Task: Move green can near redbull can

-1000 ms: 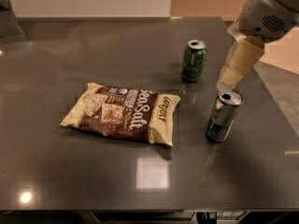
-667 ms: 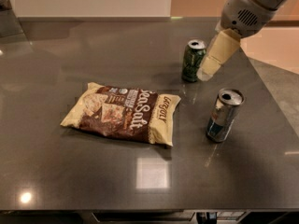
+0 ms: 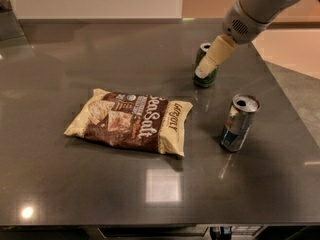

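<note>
Now claw (image 3: 202, 73) overlaps green can (image 3: 213, 77) at bench's (image 3: 75, 184) 1 o'clock; claw state can't tell. Redbull can (image 3: 238, 122) upright at its 5 o'clock, apart. Chip bag (image 3: 131, 121) mid-bench.

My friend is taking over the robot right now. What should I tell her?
End effector: at the green can, in front of it, towards the back right of the table.
Green can: upright on the table.
Redbull can: upright, nearer the front, right of the chip bag, and apart from the green can.
Done: the end effector has reached the green can.
Left: grip the green can, carry it over, and set it beside the redbull can.
</note>
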### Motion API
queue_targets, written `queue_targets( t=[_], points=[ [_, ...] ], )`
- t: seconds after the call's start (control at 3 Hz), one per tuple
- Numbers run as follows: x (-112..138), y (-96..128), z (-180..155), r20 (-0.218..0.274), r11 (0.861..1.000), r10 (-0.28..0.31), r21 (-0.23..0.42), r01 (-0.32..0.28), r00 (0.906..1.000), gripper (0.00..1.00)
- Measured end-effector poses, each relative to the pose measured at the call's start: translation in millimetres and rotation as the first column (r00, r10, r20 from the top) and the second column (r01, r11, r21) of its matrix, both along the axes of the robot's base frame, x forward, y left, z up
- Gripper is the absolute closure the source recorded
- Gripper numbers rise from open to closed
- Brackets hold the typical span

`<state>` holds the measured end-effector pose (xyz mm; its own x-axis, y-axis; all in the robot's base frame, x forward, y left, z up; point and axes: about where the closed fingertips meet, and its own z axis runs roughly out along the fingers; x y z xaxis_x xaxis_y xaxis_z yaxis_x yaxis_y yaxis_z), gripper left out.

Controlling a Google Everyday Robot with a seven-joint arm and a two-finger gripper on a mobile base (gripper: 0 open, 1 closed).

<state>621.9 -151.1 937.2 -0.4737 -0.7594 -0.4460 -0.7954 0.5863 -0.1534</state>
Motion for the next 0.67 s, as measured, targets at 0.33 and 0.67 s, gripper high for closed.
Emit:
queue_targets(
  t=[0.33, 0.67],
  points=[
    [29, -10, -13, 0.011, 0.997, -0.075, 0.017, 0.075, 0.9971, 0.00],
    [48, -13, -23, -0.005, 0.993, -0.110, 0.049, 0.110, 0.9940, 0.00]
  ],
)
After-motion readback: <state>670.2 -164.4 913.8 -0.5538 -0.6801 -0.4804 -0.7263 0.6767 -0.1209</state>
